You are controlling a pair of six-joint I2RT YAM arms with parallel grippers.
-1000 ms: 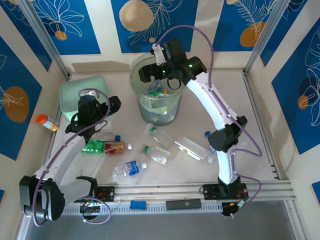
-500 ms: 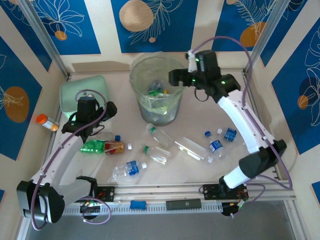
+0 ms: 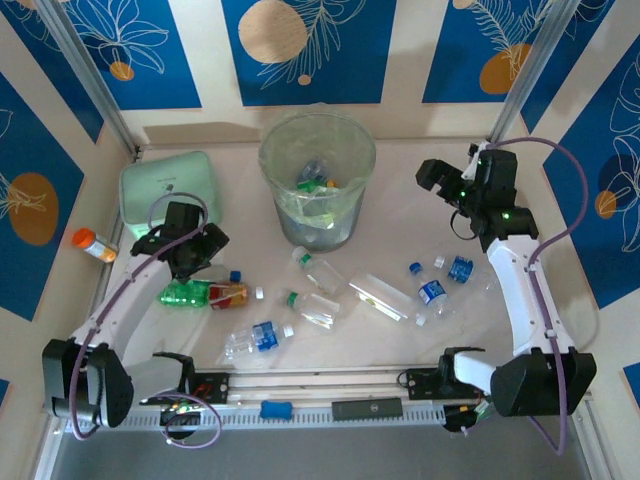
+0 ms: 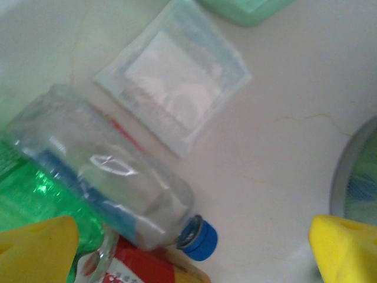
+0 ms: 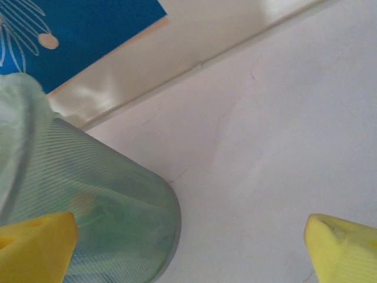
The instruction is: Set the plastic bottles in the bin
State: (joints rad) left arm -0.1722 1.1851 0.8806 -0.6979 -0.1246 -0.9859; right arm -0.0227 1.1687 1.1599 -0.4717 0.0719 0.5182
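Plastic bottles [image 3: 310,308] lie scattered across the near half of your table, and a few more already sit at the bottom of the bin [image 3: 350,215], which stands upright at the far middle.

Your left gripper [image 3: 203,262] hangs low over the left-hand cluster with its jaws spread wide and nothing between them. In the left wrist view the left gripper [image 4: 188,253] looks down on a clear bottle [image 4: 100,177] with a blue cap [image 4: 199,239], lying on its side. That bottle rests against a green bottle [image 4: 35,194] and partly over a red-labelled bottle [image 4: 135,265]. From above you see the green bottle [image 3: 185,293] and the red-labelled bottle [image 3: 230,294] end to end. A flat clear packet [image 4: 174,88] lies just beyond them, near the mint case [image 3: 165,185].

Your right gripper [image 3: 432,177] is raised to the right of the bin, well apart from it, jaws wide and empty. Its wrist camera shows the bin's ribbed wall [image 5: 88,206] at lower left and bare table [image 5: 277,147] under the yellow fingertips [image 5: 344,247].

Two blue-labelled bottles [image 3: 432,293] lie on the table below the right gripper. An orange-capped vial [image 3: 92,243] lies at the far left.
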